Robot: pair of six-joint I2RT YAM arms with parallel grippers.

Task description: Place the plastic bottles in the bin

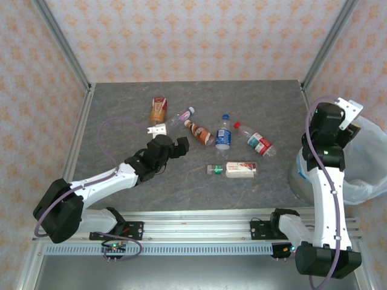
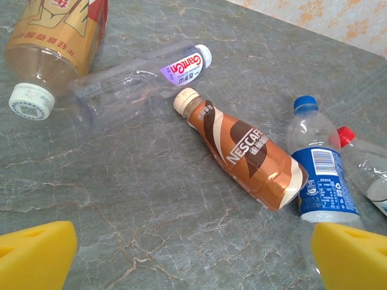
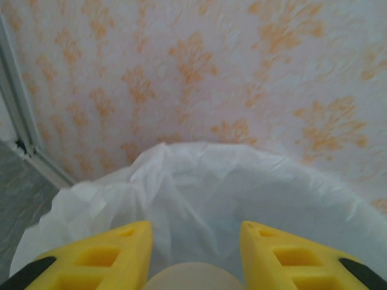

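Grey marbled table (image 1: 121, 115), orange-patterned walls (image 1: 181, 36)
Brown bottle (image 2: 248, 157), blue-labelled bottle (image 2: 320, 178) at its 3 o'clock; yellow fingers (image 3: 103, 257), beige bottle (image 3: 190, 279), white bag (image 3: 199, 181).

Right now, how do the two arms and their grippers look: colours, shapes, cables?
The left arm and the right arm both have white links between bulky black joints, and a pale purple cable loops along each. The left gripper and the right gripper carry wedge-shaped yellow fingers; the right ones show rectangular recesses.
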